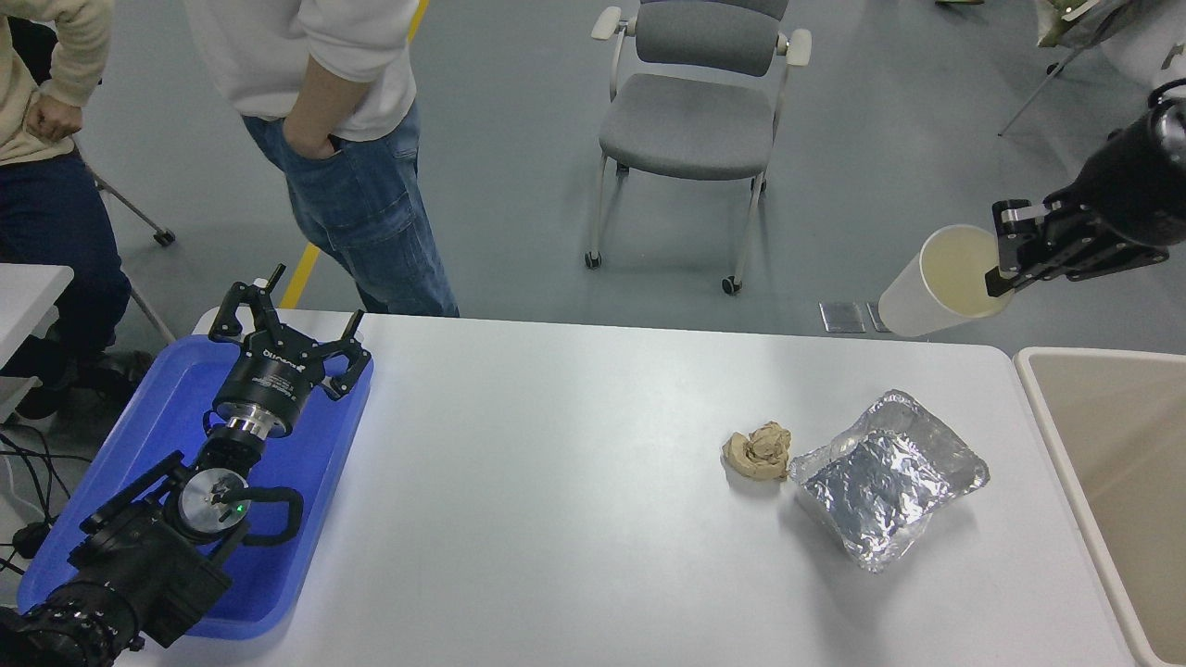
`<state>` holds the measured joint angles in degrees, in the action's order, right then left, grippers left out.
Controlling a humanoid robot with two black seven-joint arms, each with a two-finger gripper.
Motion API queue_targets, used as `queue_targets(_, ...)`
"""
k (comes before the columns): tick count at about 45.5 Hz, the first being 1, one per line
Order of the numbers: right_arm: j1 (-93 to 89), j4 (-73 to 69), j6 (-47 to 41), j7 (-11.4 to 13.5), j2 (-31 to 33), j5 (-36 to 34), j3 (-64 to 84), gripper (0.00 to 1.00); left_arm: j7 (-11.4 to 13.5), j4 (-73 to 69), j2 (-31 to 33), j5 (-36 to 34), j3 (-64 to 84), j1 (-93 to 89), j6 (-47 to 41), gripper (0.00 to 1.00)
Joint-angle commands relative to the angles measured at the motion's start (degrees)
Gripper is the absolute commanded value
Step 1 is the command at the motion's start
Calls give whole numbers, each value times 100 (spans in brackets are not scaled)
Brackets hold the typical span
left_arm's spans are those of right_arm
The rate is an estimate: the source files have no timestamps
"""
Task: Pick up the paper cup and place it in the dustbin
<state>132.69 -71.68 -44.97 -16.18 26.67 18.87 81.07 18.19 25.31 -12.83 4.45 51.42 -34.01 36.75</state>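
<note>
Right gripper (1003, 248): raised high beyond the worktop's far right corner, fingers pinched on the cup's rim.
Paper cup (931, 285): in the air, tilted with its mouth turned toward the gripper, past the far edge.
Dustbin (1052, 419): just beside the worktop's right edge, apart from the cup.
Left gripper (283, 333): parked over the blue tray (176, 398) at the left edge, fingers spread.
Foil-wrapped box (885, 477): near the right edge, touching the tan paper wad (758, 450).

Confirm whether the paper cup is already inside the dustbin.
No: the right hand holds the paper cup tilted in the air beyond the table's far edge, left of the dustbin.
</note>
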Motion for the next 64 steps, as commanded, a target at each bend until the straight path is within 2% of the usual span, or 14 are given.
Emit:
queue_targets(1,108,5,-3,0,22,29,190,0,0,0,0,4,0,0,-1,100)
queue_targets(15,108,23,-3,0,118,38,532,0,0,0,0,-5,-9,0,-1,100)
queue_targets(32,134,269,-3,9,1445,635,981,0,0,0,0,-5,-9,0,-1,100)
queue_targets(43,-85,576,-3,9,2008,1136,1007,0,0,0,0,-5,-9,0,-1,100)
queue_targets(53,-620,1191,-3,9,2333,1286,841,0,0,0,0,4,-9,0,-1,100)
queue_targets(64,-1877,1868,-3,18,2351,1233,76,0,0,0,0,-5,-9,0,-1,100)
